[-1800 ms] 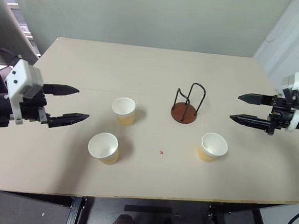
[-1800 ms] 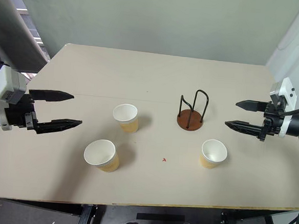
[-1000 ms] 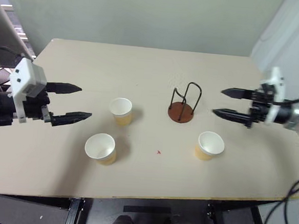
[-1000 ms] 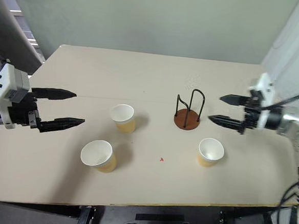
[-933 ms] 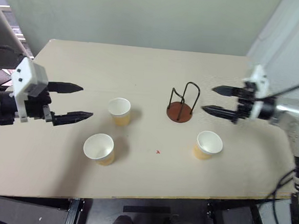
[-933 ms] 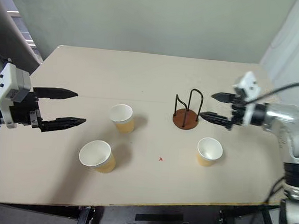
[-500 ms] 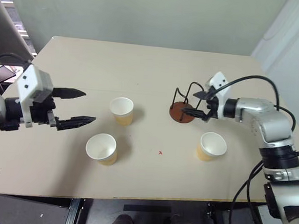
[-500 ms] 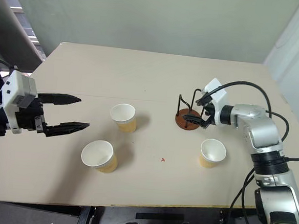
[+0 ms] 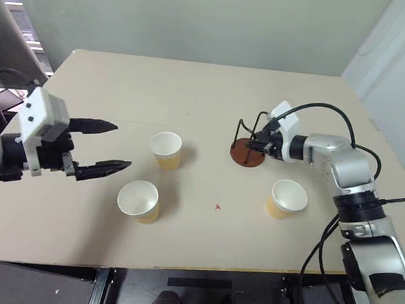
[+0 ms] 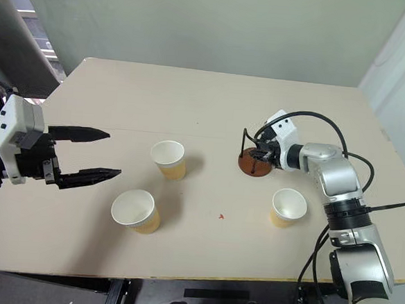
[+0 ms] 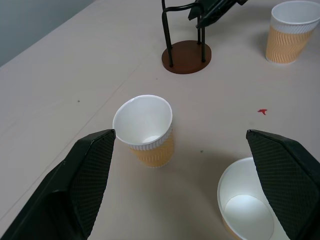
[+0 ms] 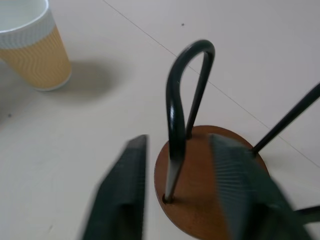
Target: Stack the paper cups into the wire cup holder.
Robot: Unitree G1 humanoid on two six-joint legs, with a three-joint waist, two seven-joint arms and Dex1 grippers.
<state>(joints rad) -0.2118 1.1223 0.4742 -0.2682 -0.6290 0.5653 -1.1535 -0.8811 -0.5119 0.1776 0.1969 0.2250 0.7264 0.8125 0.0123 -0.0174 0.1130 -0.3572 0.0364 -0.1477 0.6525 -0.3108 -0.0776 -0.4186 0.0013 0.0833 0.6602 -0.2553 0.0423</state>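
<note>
Hovering over the near-left part of the table [image 9: 207, 90], the left gripper [image 9: 105, 146] points level toward the table's middle with its two black fingers spread wide and nothing between them. Just beyond its fingertips stand two upright paper cups, the nearer cup [image 9: 138, 201] and the middle cup [image 9: 166, 150]; the left wrist view looks between the spread fingers at both. A third cup [image 9: 284, 199] stands on the near-right part of the table, apart from the others, below the right forearm.

Farther back, the right arm bends at the elbow and reaches in toward the table's centre, tilted slightly downward. The right gripper [image 10: 259, 156] is at the wire cup holder [image 10: 255, 154], which stands upright past the middle cup. In the right wrist view its two fingers [image 12: 122, 192] stand on either side of one wire loop, narrowed around it; whether they actually pinch the wire cannot be told.
</note>
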